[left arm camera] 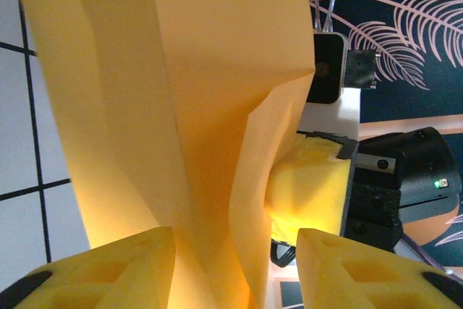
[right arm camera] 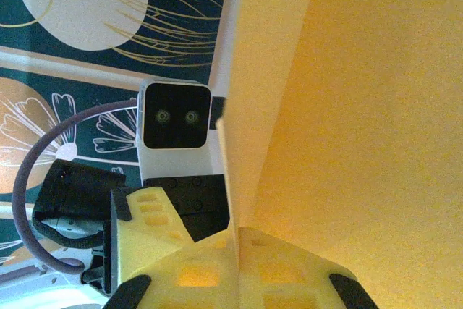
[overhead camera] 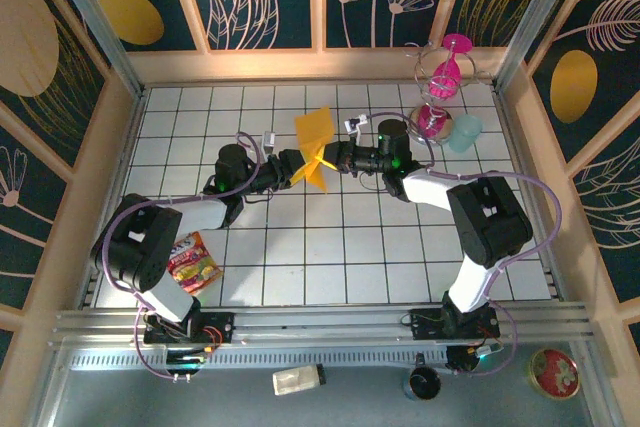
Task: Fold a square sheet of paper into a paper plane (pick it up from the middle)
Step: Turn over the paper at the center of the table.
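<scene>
The square sheet of paper (overhead camera: 313, 139), orange-yellow and creased into folds, hangs in the air over the middle of the tiled table. One flap stands up and a pointed end hangs down toward the front. My right gripper (overhead camera: 331, 158) comes in from the right and is shut on a folded edge of the paper (right arm camera: 347, 106), its foam pads pressed together (right arm camera: 237, 240). My left gripper (overhead camera: 296, 166) faces it from the left. Its fingers stand apart on either side of the paper's central fold (left arm camera: 181, 70), with a gap to the right finger (left arm camera: 235, 251).
A red-yellow snack packet (overhead camera: 193, 262) lies by the left arm's base. A pink glass stand (overhead camera: 443, 77) and a pale blue cup (overhead camera: 464, 131) are at the back right. A small bottle (overhead camera: 298, 379) and a round tin (overhead camera: 556, 372) lie in front of the rail.
</scene>
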